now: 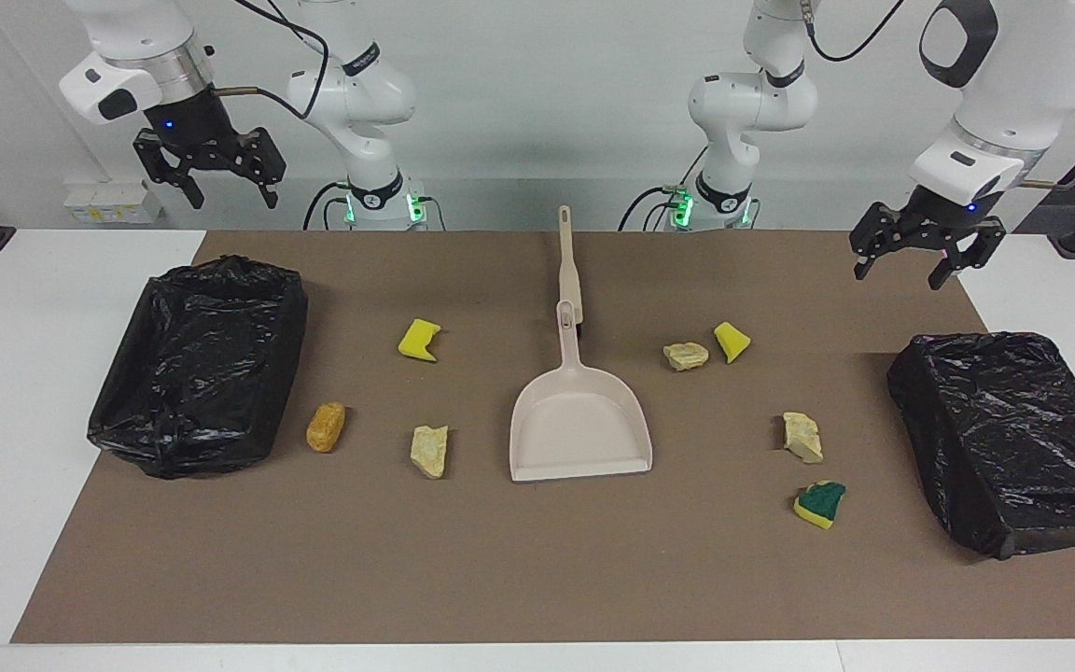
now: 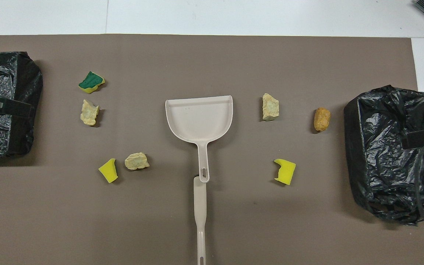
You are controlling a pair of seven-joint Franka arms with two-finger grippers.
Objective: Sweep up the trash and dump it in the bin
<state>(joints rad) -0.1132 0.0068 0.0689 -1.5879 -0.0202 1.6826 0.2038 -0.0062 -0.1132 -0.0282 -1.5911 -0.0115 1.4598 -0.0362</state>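
At mid-bench the dustpan [image 1: 580,425] lies untouched, with seven trash scraps [image 1: 429,451] scattered from its three o'clock to its nine o'clock, so sweeping has not begun, and the next move calls for grasping its handle. Left tool [image 1: 916,255] and right tool [image 1: 217,179] hang open and empty, each over a black-bagged bin [image 1: 197,366] at its end.

Open mat [image 1: 537,560] around dustpan [image 1: 580,425]
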